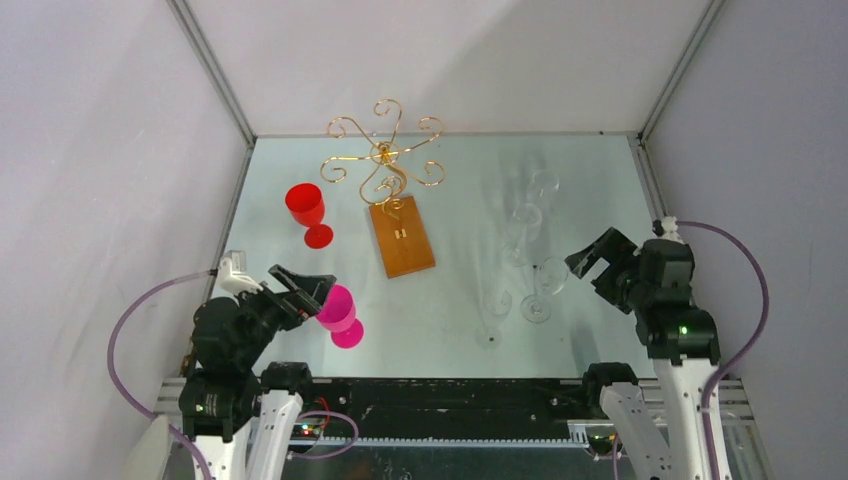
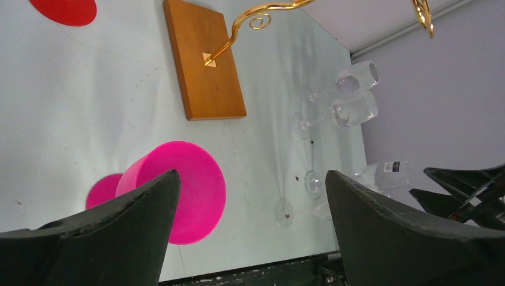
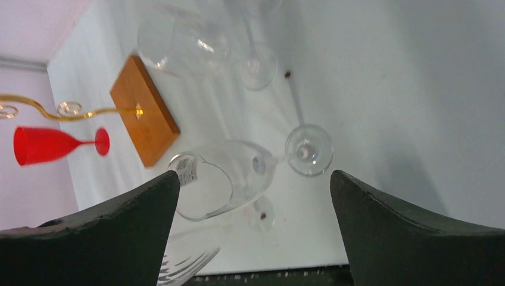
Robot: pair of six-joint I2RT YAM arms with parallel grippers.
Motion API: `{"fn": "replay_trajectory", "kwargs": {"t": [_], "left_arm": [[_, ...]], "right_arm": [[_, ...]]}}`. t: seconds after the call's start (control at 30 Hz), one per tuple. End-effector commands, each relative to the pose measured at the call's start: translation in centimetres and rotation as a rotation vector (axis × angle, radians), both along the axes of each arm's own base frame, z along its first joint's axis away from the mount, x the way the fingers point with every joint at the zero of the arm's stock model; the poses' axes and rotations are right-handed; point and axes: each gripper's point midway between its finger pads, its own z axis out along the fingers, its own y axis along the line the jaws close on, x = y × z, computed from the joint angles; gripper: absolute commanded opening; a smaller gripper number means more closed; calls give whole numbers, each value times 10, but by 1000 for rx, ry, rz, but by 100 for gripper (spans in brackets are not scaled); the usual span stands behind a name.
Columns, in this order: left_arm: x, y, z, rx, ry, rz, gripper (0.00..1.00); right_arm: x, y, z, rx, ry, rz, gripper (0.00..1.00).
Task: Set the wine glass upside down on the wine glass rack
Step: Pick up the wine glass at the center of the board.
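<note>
Listing from the top view, we log: wine glass rack [image 1: 402,240], standing upright and bare. The pink wine glass [image 1: 337,310] sits near-left of the rack, just ahead of our left gripper [image 1: 310,292], which is likely lined up to take it.

Left wrist view: jaws apart, nothing clasped.

Right wrist view: right gripper [image 3: 253,232] spread wide and empty, facing a clear wine glass [image 3: 220,176] right of the rack.

Red goblet [image 1: 306,210] stands upright at the pale surface's [image 1: 440,310] left; clear stemmed glasses [image 1: 528,232] cluster right.
</note>
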Motion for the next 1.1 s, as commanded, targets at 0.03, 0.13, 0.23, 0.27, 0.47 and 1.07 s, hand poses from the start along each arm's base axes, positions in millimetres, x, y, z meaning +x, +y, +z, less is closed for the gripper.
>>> {"fn": "replay_trajectory", "kwargs": {"t": [0.03,0.13,0.23,0.27,0.47,1.07], "left_arm": [[3,5,5,-37,83,57,98],[-4,5,-5,-18,174,46,98],[-3,3,-5,-14,164,31,98],[-2,3,-2,-2,140,26,98],[5,1,-4,57,107,-25,98],[6,32,-10,287,364,5,91]], "right_arm": [[-7,30,-10,136,168,111,100],[-8,37,-6,131,147,187,100],[-8,34,-2,124,114,184,100],[-10,37,0,134,106,210,100],[-21,45,-3,132,129,304,100],[-48,73,17,261,117,447,100]]}}
